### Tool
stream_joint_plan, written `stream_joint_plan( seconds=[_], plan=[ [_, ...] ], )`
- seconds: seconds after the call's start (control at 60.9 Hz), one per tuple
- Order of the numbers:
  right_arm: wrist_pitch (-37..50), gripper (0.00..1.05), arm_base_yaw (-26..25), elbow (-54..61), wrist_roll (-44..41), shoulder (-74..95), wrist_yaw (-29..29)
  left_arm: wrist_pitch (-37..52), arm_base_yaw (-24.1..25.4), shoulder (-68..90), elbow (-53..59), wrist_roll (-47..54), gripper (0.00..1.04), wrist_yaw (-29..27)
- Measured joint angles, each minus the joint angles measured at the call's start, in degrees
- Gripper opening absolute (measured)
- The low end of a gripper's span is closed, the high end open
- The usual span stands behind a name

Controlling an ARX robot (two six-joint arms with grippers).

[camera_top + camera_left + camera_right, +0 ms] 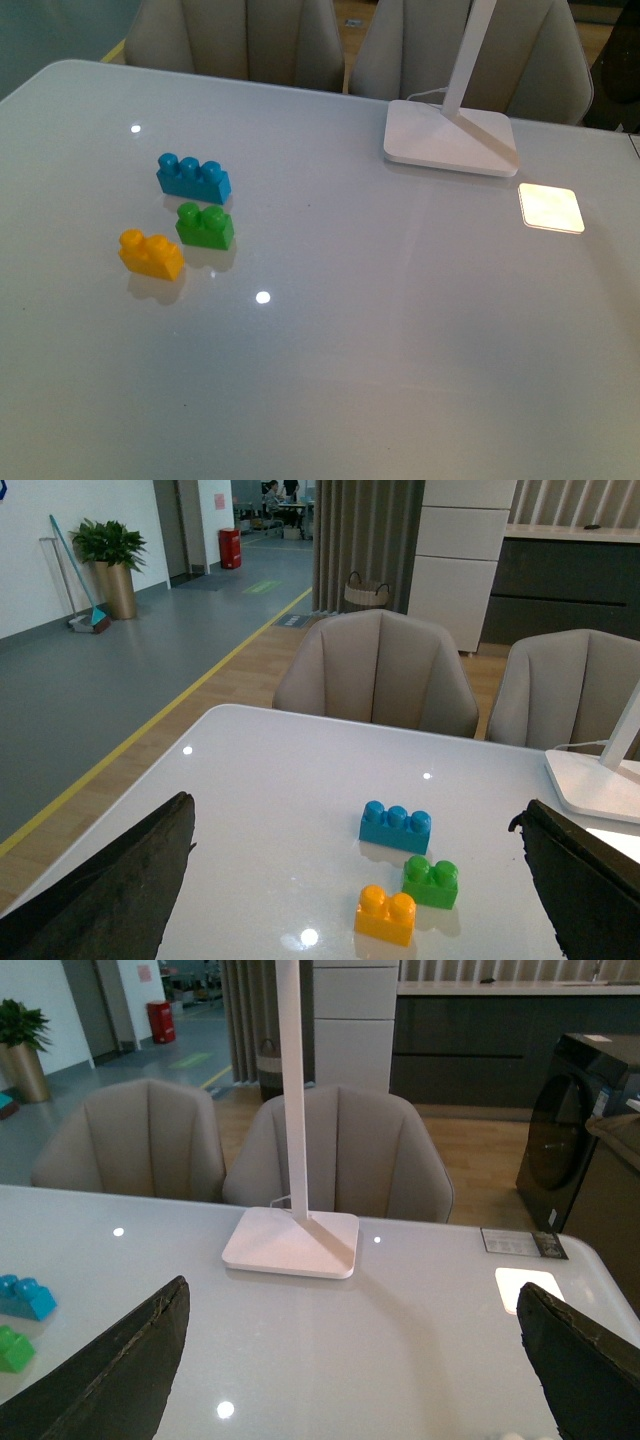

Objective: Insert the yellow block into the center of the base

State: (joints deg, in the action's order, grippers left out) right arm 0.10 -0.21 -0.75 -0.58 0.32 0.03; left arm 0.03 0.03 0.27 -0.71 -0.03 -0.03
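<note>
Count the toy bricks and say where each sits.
3, all on the left of the table: the blue brick farthest back, the green brick just before it, the yellow block nearest. None looks hidden.

No words or numbers can be read. The sticker (522, 1243) on the table (400, 1360) has print too small to read. The pink wall sign (218, 500) is blurry.

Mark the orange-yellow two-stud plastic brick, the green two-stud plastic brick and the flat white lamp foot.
orange-yellow two-stud plastic brick (154, 261): front view, near side face.
green two-stud plastic brick (207, 233): front view, near side face.
flat white lamp foot (425, 130): front view, bare top surface.
</note>
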Motion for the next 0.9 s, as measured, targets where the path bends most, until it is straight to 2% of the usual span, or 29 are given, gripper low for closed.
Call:
stream_joint_plan(
  seconds=[0.771,0.821,0.853,0.903],
  plan=[
    [0.0,0.96,0.0,0.0,0.0,0.0,0.0,0.0,0.0,0.0,0.0,0.0,0.97,0.0],
    [-8.5,0.96,1.9,-3.2,3.1,4.4,6.7,0.0,0.0,0.0,0.0,0.0,0.97,0.0],
    [-13.0,0.96,1.7,-5.3,4.9,8.5,9.3,0.0,0.0,0.0,0.0,0.0,0.97,0.0],
    [-14.8,0.96,-0.7,-6.6,5.6,15.1,8.0,0.0,0.0,0.0,0.0,0.0,0.97,0.0]
  ],
)
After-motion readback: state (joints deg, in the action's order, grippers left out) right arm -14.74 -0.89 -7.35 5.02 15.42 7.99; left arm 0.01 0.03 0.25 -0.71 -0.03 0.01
